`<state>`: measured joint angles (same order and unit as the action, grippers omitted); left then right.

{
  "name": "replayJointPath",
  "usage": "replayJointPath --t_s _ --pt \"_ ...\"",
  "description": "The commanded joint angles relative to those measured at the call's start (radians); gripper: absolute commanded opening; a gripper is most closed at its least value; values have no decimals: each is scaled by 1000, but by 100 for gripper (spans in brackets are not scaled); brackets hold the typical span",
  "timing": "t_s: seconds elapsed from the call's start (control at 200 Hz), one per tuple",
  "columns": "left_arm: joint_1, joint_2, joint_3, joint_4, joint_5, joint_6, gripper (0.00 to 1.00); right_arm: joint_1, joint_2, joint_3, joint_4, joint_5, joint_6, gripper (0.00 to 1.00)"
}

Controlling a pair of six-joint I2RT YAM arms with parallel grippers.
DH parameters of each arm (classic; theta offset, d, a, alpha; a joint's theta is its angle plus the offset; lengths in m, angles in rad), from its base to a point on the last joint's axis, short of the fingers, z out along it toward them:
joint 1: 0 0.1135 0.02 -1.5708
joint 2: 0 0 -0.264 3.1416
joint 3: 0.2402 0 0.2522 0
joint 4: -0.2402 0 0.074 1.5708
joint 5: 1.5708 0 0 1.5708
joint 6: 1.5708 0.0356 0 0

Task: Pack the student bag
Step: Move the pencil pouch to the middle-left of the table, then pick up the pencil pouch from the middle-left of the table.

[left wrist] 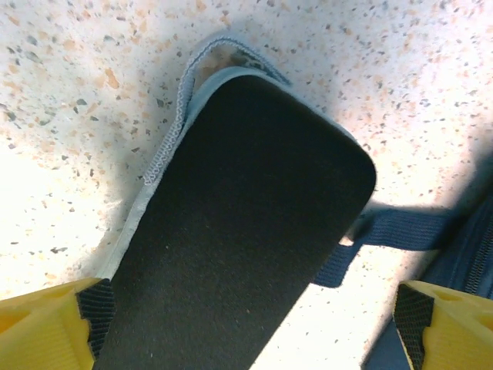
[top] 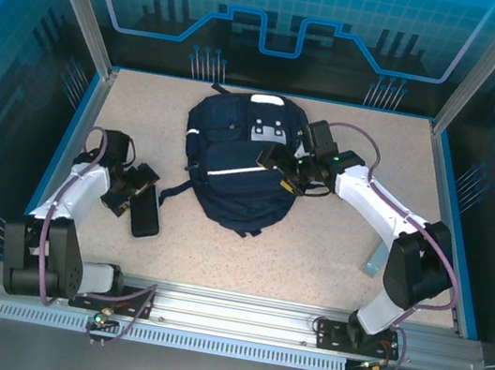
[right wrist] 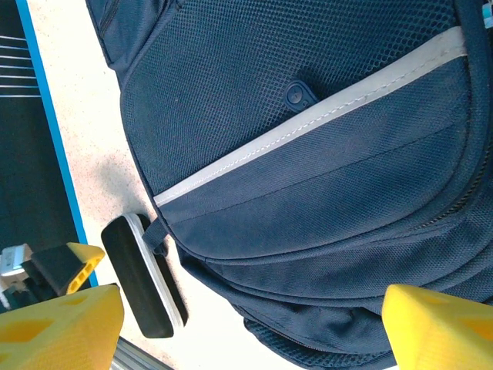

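When I looked at the overhead shot, the student bag (top: pixel 236 169) lay flat on the speckled table (top: pixel 351 250), about mid-width and toward the back, with its white patch end pointing away from the arms. The left gripper (top: pixel 133 190) sat well left of the bag, right by a black padded piece (top: pixel 145 217) lying on the table. The right gripper (top: pixel 281 167) was over the bag's right side; I couldn't tell if it touched the fabric.

The left wrist cam looked straight down on that padded piece (left wrist: pixel 246 223), which was black with a grey edge and a little loop at the far end. The left gripper (left wrist: pixel 246 331) had its yellow fingertips (left wrist: pixel 35 327) spread wide on either side of it, not clamped on anything. A navy strap (left wrist: pixel 400 230) ran off toward the bag's corner (left wrist: pixel 471 262) at the right.

On the right wrist cam, the bag's (right wrist: pixel 323 200) front took up most of the frame, with a white stripe (right wrist: pixel 308 123) cutting across it diagonally. The padded piece (right wrist: pixel 142 281) lay just beside its edge. The right gripper (right wrist: pixel 246 327) had its fingers (right wrist: pixel 439 327) wide apart too, gripping nothing.
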<state>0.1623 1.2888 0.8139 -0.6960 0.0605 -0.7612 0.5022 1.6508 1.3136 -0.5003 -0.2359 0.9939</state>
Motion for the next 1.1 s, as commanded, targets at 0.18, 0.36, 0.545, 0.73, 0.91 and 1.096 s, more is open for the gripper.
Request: replayJointPath --t_s 0.18,0.36,0.545,0.73,0.91,1.096 --pt "-21 66 86 -118 -54 198 99 -5 -22 -22 2 10 8 88" --pt "-59 201 158 -155 -125 281 99 2 -23 -25 18 11 -1 91" --pt "-66 319 205 -152 -129 317 99 9 -52 -54 56 18 -9 94" --pt "-68 384 225 -135 -116 304 92 9 -53 -54 40 17 -6 95" --pt "-73 384 219 -129 -129 281 82 9 -54 -57 42 14 -3 95" --pt "-73 264 212 -106 -118 264 70 14 -61 -69 73 -6 -23 94"
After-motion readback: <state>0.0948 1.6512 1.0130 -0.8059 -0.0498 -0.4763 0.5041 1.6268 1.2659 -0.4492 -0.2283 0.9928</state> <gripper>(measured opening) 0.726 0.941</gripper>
